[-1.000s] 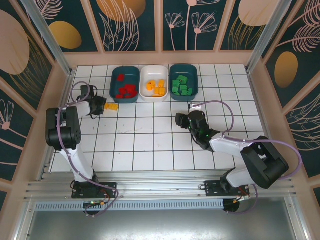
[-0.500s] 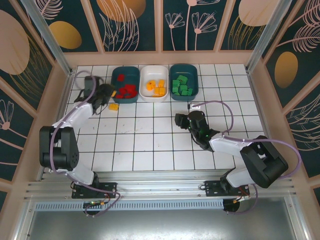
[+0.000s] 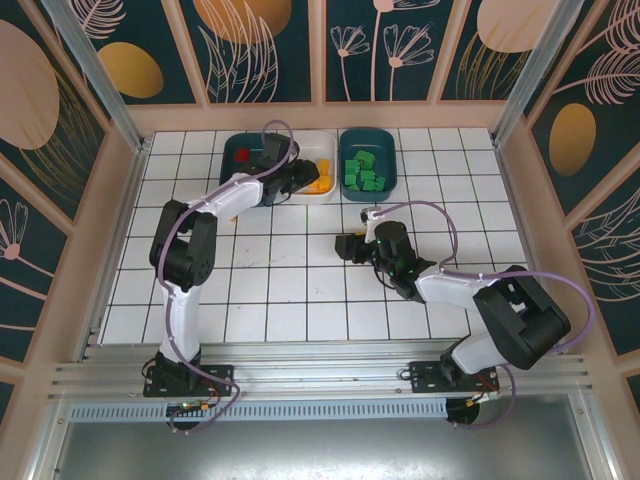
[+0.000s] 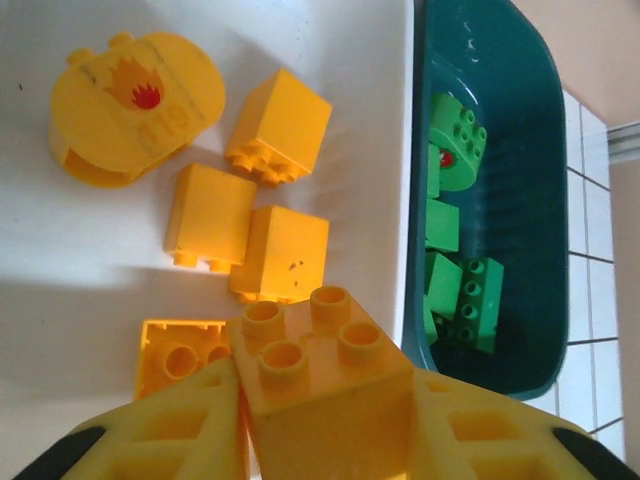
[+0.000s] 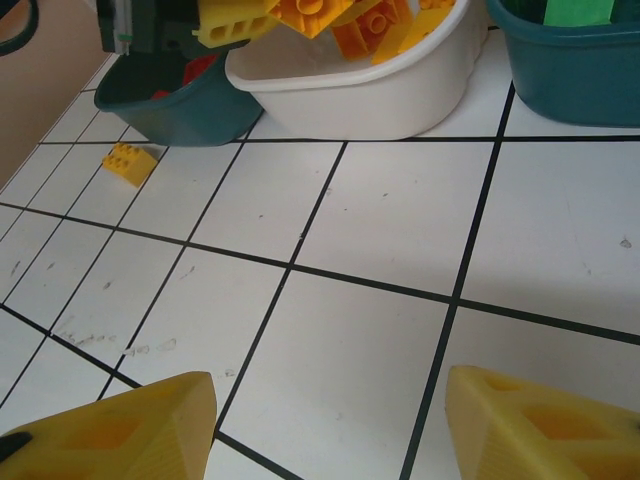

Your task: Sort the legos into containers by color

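The yellow brick (image 4: 322, 375) with four bumps is smooth, shiny plastic. The white tray (image 4: 60, 290) at the far edge of the table (image 5: 380, 220) is glossy plastic. The dark teal tray (image 4: 530, 250) beside it is shiny plastic too, like the green bricks (image 4: 455, 145) inside. The left fingers (image 4: 170, 430) look like duller yellow plastic. The table has smooth white tiles with small scuff marks.
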